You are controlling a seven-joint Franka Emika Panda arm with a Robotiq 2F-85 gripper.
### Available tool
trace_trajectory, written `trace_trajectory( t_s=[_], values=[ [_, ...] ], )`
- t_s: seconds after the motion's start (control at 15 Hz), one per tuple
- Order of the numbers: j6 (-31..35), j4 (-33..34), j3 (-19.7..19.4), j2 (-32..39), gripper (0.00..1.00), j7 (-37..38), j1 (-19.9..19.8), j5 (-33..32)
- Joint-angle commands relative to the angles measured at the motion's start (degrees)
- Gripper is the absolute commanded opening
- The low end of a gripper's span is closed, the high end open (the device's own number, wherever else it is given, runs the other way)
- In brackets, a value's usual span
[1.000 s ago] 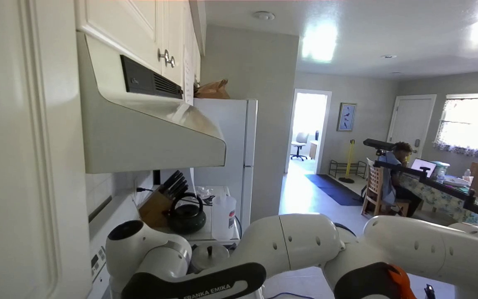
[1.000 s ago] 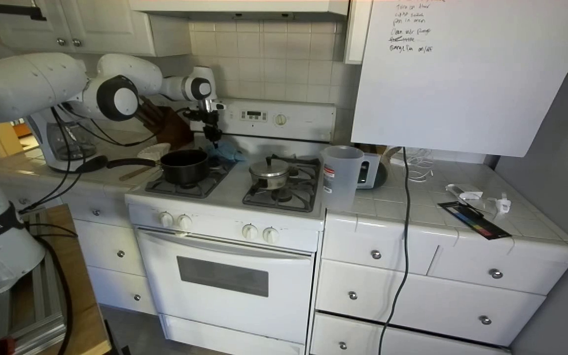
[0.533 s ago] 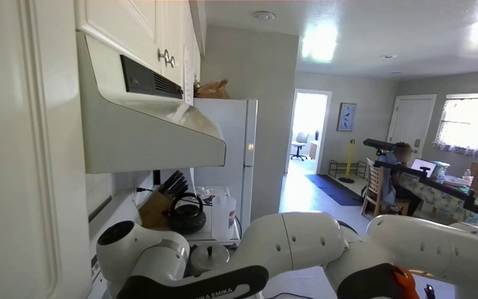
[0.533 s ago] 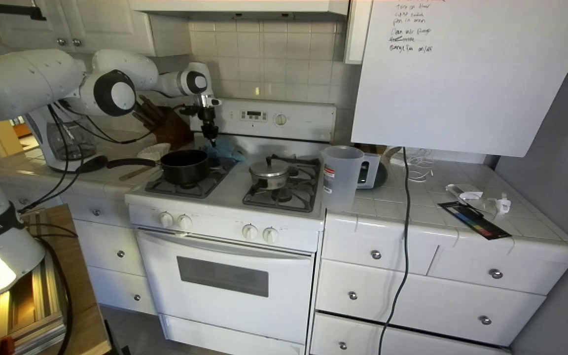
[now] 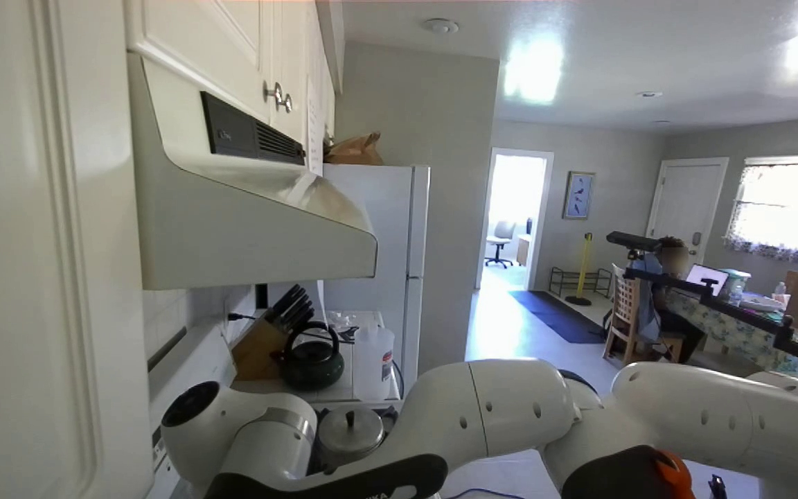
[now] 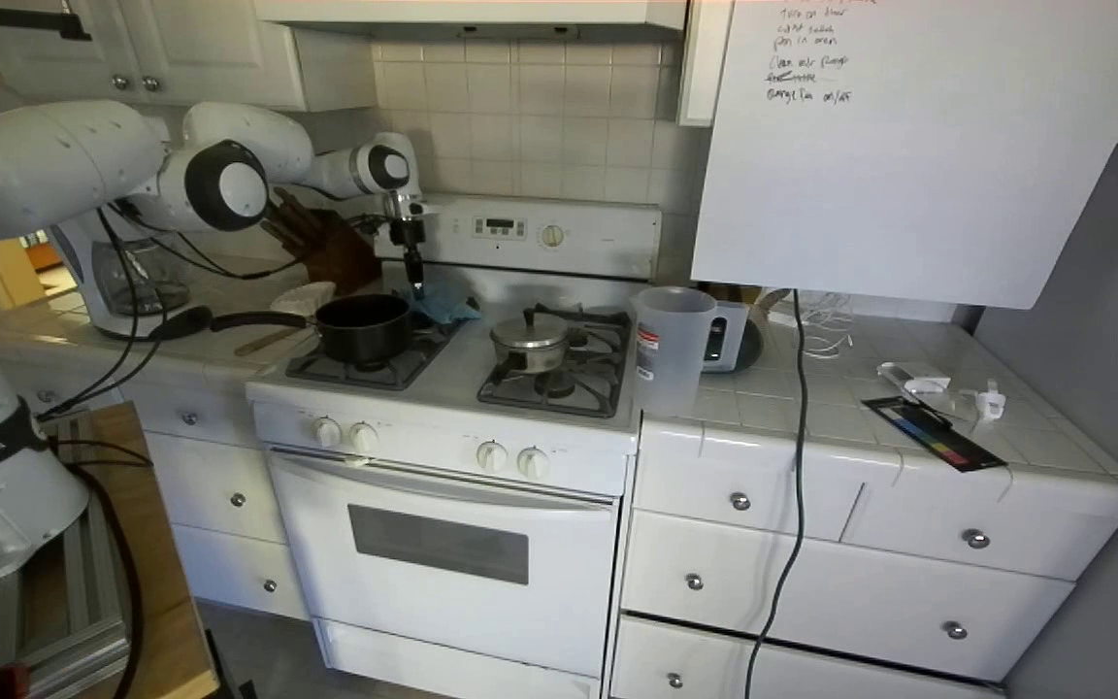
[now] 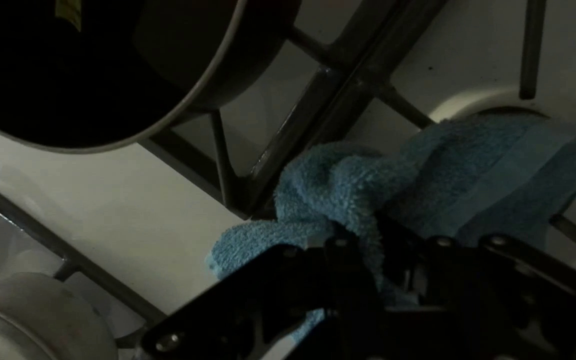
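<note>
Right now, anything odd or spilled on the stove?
Yes: a blue terry towel is bunched over a rear burner grate, a fold between the fingers. Fabric there looks out of place. No obvious spill or damage, though the wrist view is dark.

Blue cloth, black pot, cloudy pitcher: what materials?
Blue cloth: terry-like fabric, matte; fuzzy pile in wrist view, fiber unclear.
Black pot: probably metal, dark low-sheen coating; thin paler rim in wrist view.
Pitcher: likely plastic, frosted; milky, translucent-looking wall.
</note>
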Motion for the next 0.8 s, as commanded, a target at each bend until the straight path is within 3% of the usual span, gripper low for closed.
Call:
trace_trajectory(
  t_s=[0.0, 0.47, 0.67, 0.73],
  values=[
    [-3.12, 0.76, -1.67, 0.37, 0.03, 2.16, 0.42, -3.99],
    [0.7, 1.19, -2.85, 0.83, 0.03, -12.98, 0.32, -10.25],
    [4.08, 1.2, -1.82, 0.93, 0.03, -11.26, -0.74, -8.4],
    [1.68, 1.19, -2.27, 0.78, 0.03, -12.18, -0.22, -8.99]
  ],
)
